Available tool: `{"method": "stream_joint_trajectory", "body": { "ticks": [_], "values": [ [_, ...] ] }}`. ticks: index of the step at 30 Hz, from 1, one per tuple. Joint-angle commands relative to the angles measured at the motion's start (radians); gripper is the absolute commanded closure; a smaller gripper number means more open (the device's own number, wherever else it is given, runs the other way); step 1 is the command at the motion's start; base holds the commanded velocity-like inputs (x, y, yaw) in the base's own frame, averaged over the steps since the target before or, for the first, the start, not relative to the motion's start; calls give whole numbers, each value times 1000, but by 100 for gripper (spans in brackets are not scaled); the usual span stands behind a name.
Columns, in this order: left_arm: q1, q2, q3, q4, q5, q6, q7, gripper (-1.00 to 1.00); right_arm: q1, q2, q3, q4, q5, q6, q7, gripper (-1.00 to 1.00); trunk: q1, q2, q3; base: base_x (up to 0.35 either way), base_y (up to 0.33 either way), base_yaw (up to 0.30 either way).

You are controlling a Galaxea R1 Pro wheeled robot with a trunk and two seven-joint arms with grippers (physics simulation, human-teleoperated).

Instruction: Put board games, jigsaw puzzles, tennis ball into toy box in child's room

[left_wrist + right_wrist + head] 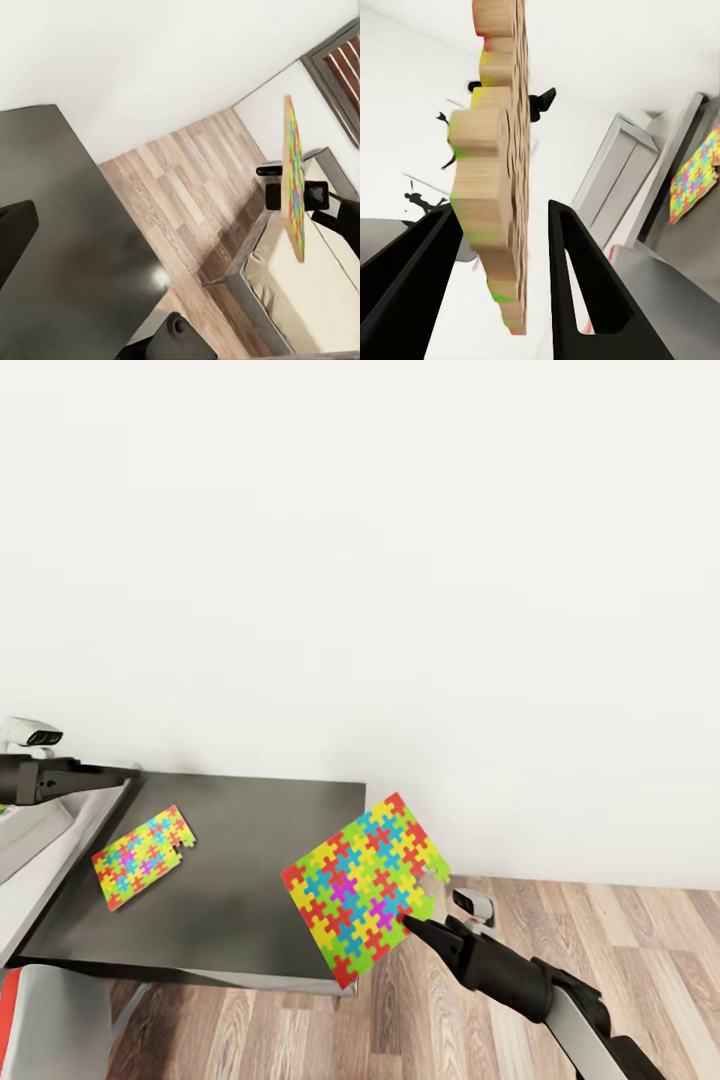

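Multicoloured puzzle (365, 888) lifted off tabletop's (250, 880) right edge, pinched in right hand (415, 926); second puzzle (143, 855) lies near left edge, unboxed.

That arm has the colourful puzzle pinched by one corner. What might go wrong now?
The right gripper grips the lifted puzzle only at its lower edge, and in the right wrist view there seems to be a gap beside one finger, so the sheet could slip or swing out. It hangs past the table corner, over the floor, so a drop would likely land there. The second puzzle still waits.
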State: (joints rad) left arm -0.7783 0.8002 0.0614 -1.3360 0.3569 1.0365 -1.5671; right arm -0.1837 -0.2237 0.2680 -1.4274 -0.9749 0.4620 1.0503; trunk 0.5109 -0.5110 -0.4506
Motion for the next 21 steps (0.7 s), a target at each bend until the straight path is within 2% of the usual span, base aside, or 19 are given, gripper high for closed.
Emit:
{"method": "stream_joint_trajectory", "body": {
  "ticks": [1, 6, 11, 16, 21],
  "values": [
    [0, 0, -1, -1, 0, 11, -4, -100, 0, -1, 2, -2, -10, 8, -1, 100, -3, 6, 4, 0, 0, 0],
    [36, 0, -1, -6, 0, 11, -4, -100, 19, -3, -2, -42, -10, 8, 0, 100, -23, 41, 28, 0, 0, 0],
    [84, -1, 0, -6, 0, 11, -4, -100, 39, -3, -31, -65, -10, 7, 0, 100, -42, 76, 52, 0, 0, 0],
    [94, -1, 0, -7, 0, 11, -4, -100, 46, -3, -40, -67, -9, 7, 1, 100, -61, 111, 75, 0, 0, 0],
    [97, -2, 0, -7, 0, 11, -4, -100, 54, -3, -49, -67, -8, 7, 3, 100, -61, 111, 84, 0, 0, 0]
  ]
}}
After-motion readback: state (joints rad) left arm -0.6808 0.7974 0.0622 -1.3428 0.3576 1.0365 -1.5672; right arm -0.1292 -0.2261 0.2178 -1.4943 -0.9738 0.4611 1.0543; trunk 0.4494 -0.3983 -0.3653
